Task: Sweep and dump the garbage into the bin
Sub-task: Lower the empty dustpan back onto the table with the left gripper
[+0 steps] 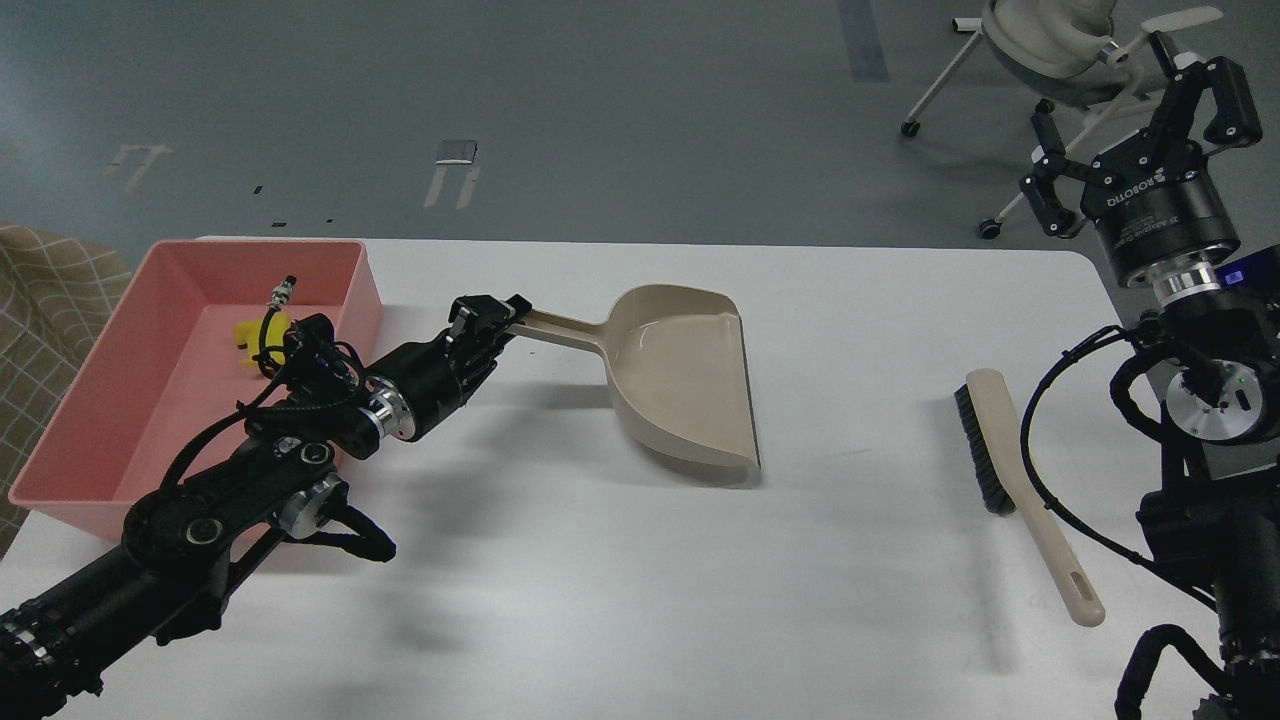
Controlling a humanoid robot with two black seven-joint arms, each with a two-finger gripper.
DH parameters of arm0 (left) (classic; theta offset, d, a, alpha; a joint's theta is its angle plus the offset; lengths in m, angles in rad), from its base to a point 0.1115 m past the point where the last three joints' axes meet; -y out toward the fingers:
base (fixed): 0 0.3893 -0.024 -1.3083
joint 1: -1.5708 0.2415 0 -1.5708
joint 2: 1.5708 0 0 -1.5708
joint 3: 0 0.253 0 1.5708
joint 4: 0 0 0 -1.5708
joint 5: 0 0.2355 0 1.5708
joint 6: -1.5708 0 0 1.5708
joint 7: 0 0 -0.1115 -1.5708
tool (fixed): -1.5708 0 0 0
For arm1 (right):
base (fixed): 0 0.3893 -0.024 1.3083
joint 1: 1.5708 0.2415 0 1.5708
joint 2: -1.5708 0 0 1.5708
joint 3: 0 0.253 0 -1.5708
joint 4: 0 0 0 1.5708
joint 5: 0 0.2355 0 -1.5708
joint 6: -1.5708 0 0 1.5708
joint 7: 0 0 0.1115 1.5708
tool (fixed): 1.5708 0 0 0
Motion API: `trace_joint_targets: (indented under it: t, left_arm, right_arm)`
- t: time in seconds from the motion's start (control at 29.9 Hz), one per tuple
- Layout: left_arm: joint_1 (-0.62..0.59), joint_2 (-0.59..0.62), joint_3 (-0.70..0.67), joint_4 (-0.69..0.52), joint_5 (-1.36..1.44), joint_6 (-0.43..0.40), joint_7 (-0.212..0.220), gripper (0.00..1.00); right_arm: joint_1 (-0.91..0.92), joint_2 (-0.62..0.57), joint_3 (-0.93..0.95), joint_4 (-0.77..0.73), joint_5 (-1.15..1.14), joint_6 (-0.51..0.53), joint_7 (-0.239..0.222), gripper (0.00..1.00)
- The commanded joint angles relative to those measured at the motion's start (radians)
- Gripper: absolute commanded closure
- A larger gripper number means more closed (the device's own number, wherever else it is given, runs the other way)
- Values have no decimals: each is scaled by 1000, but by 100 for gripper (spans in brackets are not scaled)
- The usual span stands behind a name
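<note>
A: How far is the job judged to be?

B: Nearly done. A yellow sponge piece (247,334) is seen in the pink bin (345,262), partly hidden by the left arm; the whitish slice cannot be made out. The dustpan (685,375) is empty, its handle clamped in the left gripper (487,322).

A: And the right gripper (1140,130)?

B: It is held spread wide, empty, beyond the table's far right corner. The brush (1020,490) is left near the right edge; bare table (640,580) is offered in front.

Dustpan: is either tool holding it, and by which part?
The left tool grips the dustpan at the far end of its handle. The right tool is open, raised and holds nothing.
</note>
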Motion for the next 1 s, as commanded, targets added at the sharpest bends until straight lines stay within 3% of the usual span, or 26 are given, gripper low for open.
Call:
trace_joint_targets:
  t: [0.0,0.2,0.74,0.84,0.97]
  left_arm:
    - [14,15,-1,-12,1,-1,-14,100]
    - [32,76,1,-81,1,-2,-31,100]
    - [64,66,1,-81,0,13,-28,98]
    - [64,66,1,-81,0,13,-23,92]
    - [64,70,1,-81,0,13,-19,66]
  right_arm:
    - [-8,0,0,0,1,0,1,0]
    - [-16,0,0,2,1,0,1,0]
    - [-17,0,-1,2,-1,0,1,0]
    - [-17,0,-1,2,-1,0,1,0]
    - [-17,0,-1,0,-1,0,1,0]
